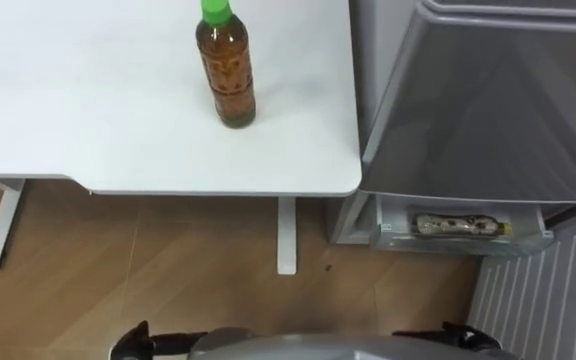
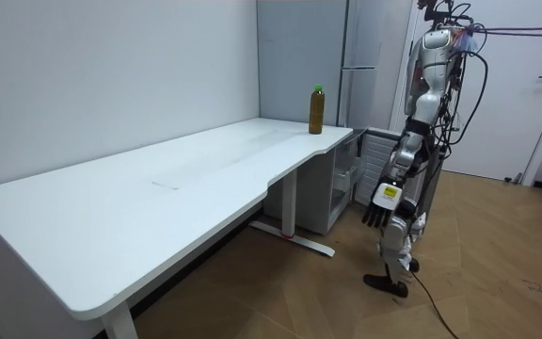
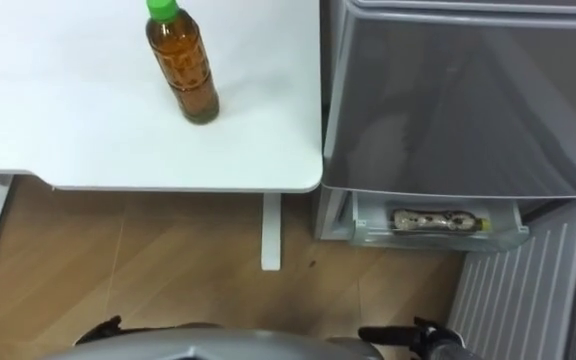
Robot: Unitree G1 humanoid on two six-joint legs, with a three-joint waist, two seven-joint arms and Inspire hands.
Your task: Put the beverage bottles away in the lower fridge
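Note:
A brown tea bottle with a green cap stands upright near the right end of the white table; the room view has the same bottle at the table's far end. A second bottle lies on its side in a white shelf low in the open lower fridge. In the room view I stand on the wooden floor by the table's end, facing the fridge. My left hand hangs at my side, open and holding nothing, well away from both bottles.
The grey upper fridge door fills the right side, close against the table's edge. A ribbed white panel stands at the lower right. White table legs stand on the wooden floor in front of me.

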